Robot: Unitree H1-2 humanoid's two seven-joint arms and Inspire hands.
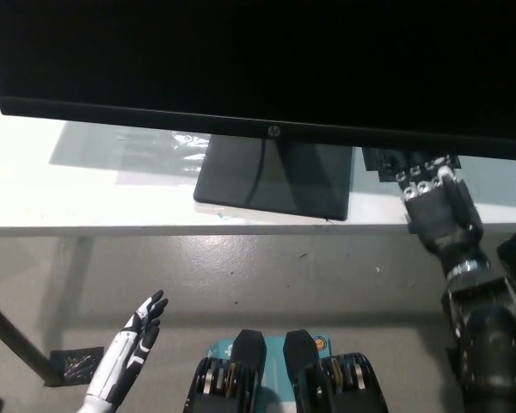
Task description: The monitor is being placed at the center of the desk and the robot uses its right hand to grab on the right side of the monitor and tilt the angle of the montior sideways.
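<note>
A large black monitor (258,60) fills the upper part of the head view, its screen dark and its lower bezel running across the picture with a small logo (273,131) at the middle. Under the logo the monitor's flat black base (275,176) rests on the white desk (86,194), near the desk's front edge, with a thin cable (256,170) running down over it. To the left of the base a clear plastic sheet (168,148) lies on the desk, partly in the monitor's shadow. The black right hand (437,205) reaches up from the lower right, its arm rising past the desk's front edge, and its fingertips (421,181) lie just below the lower bezel on the monitor's right side, beside a small black object (383,160) on the desk that is too dark to make out. The fingers are open and point toward the bezel, but whether they touch the monitor cannot be told from this angle. The white left hand (131,346) rests at the lower left, well below the desk and over the grey floor (267,280), holding nothing, its dark-tipped fingers straight and slightly spread. A dark desk leg (17,344) slants across the floor at the far lower left.
</note>
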